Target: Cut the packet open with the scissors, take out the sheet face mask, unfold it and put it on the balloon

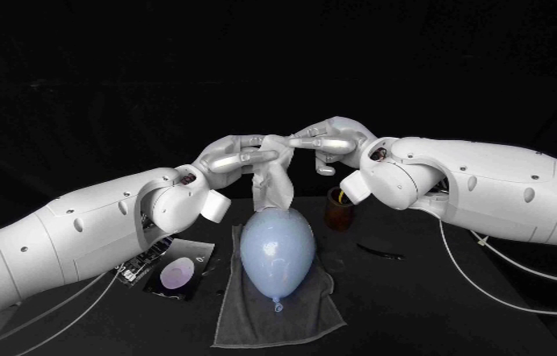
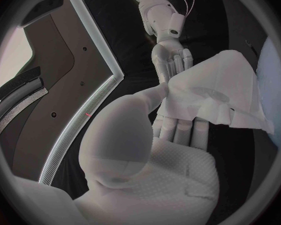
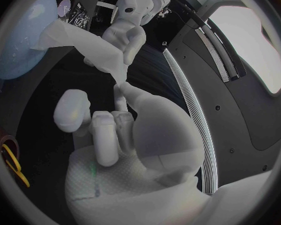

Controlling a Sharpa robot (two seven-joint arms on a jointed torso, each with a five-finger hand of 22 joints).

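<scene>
**Together, both hands hold the mask above the balloon**

Up over the table, the left hand and right hand meet fingertip to fingertip. Each pinches the top of the mask.

From the head camera the mask looks like a narrow, crumpled strip. Its long axis is upright, and its lower end reaches the far end of the balloon. Its top edge shows between the hands.

The left wrist camera shows more. There the mask is a wider creased sheet, and the left hand presses its thumb onto it, with the other fingers stretched out underneath. The right hand is at the sheet's far side, and the balloon is at the rim.

The right wrist camera shows the right hand nipping a corner of the mask between thumb and one finger, with the rest curled in. The left hand is opposite, and the balloon is beyond.

The balloon lies on a grey towel. Its long axis runs away from the robot, with the knot nearest the robot.

The packet lies just beside the towel, under the left arm. A brown cup stands on the other side, below the right wrist. The right wrist camera shows the yellow handles of the scissors.
</scene>
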